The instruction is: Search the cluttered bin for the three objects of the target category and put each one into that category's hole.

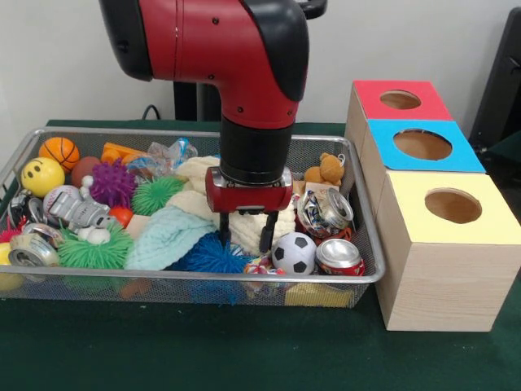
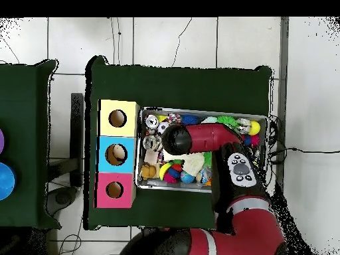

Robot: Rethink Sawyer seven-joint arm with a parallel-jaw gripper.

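Note:
My gripper [image 1: 245, 231] hangs low inside the wire mesh bin [image 1: 370, 244], right of its middle. Its two black fingers [image 1: 224, 229] stand apart, open, either side of a fold of cream knitted cloth [image 1: 244, 218]. A blue spiky ball [image 1: 210, 255] lies just in front of them and a small soccer ball [image 1: 293, 252] to their right. Crushed cans [image 1: 338, 256] [image 1: 324, 212] lie further right. Beside the bin stand three boxes with holes: red [image 1: 400, 99], blue [image 1: 422, 144], yellow [image 1: 453, 205]. In the overhead view the arm [image 2: 199, 138] hides the gripper.
The bin's left half holds a basketball [image 1: 59, 152], a yellow smiley ball [image 1: 41, 176], purple [image 1: 111, 182] and green spiky balls [image 1: 153, 194], a toy robot [image 1: 77, 209], another can [image 1: 28, 248] and mint knit cloth [image 1: 167, 236]. A teddy bear [image 1: 326, 170] sits at the back right.

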